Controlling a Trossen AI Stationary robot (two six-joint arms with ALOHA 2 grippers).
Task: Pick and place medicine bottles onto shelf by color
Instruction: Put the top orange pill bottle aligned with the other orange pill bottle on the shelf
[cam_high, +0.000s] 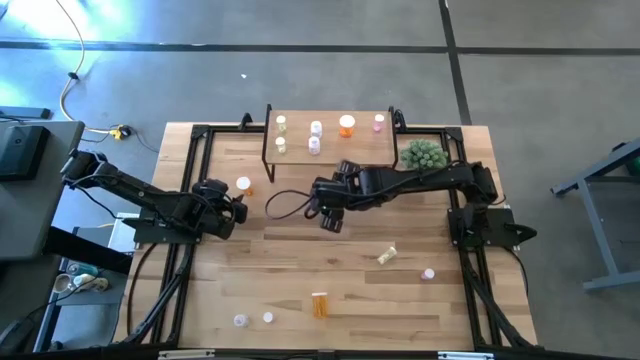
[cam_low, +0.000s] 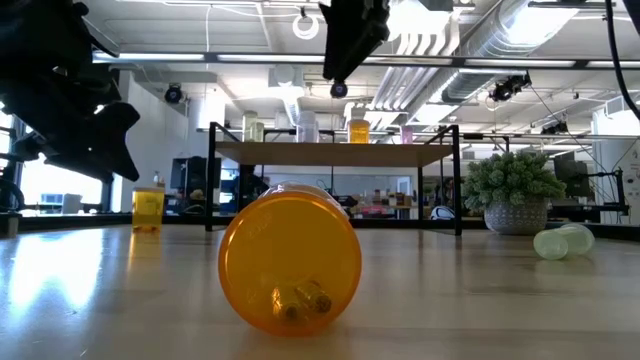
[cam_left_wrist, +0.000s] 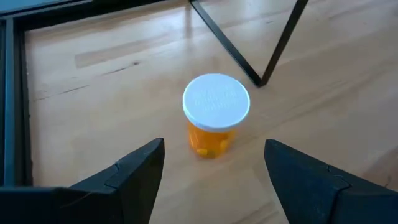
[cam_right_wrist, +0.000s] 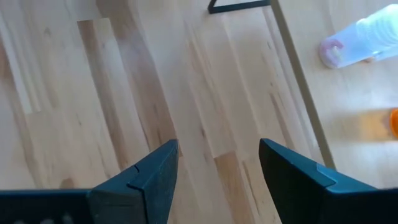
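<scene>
Left wrist view puts an upright orange bottle (cam_left_wrist: 215, 124) dead ahead of my left gripper (cam_left_wrist: 214, 180), fingers spread and empty, cap up, standing beside the shelf (cam_high: 330, 135) leg. My right gripper (cam_high: 331, 215), also open, hangs farther off.

Orange bottle (cam_left_wrist: 213, 124) with white cap, centre frame; pale wood-grain bench (cam_left_wrist: 112, 93); black shelf legs (cam_left_wrist: 249, 43), upper right.

A white bottle (cam_right_wrist: 364, 42) is cut by the right wrist picture's edge, as is an orange one (cam_right_wrist: 393, 122), probably; the bottles' labels are unreadable.
</scene>
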